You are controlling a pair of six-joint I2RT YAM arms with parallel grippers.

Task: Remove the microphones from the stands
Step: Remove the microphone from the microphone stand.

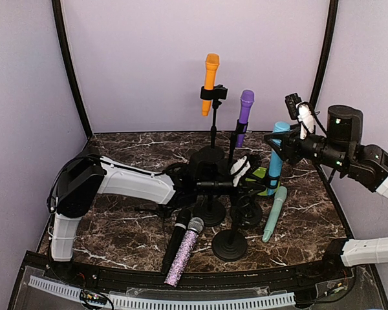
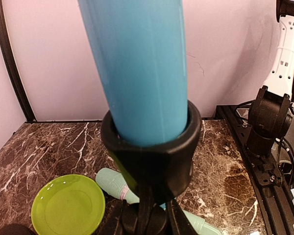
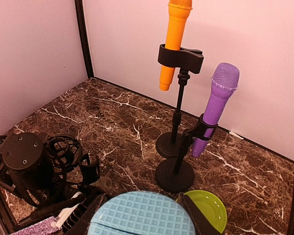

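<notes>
My left pincer (image 2: 146, 221) clamps the stand (image 2: 152, 156) below its clip to steady it, while my right pincer (image 1: 279, 139) straddles the blue microphone (image 2: 137, 68); whether it squeezes, I cannot tell.

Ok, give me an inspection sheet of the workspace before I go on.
Surface: dark marble tabletop, no spills seen.
Job's things: blue microphone seated in its stand clip.
Clutter: orange microphone and purple microphone on stands; mint microphone, glitter microphone, black microphone lying flat; green plate.
Grippers: right pincer closed on blue microphone; left pincer looks closed on stand stem below the clip.
Cables: black wiring along the right edge.
Surroundings: lilac walls, black corner posts.
</notes>
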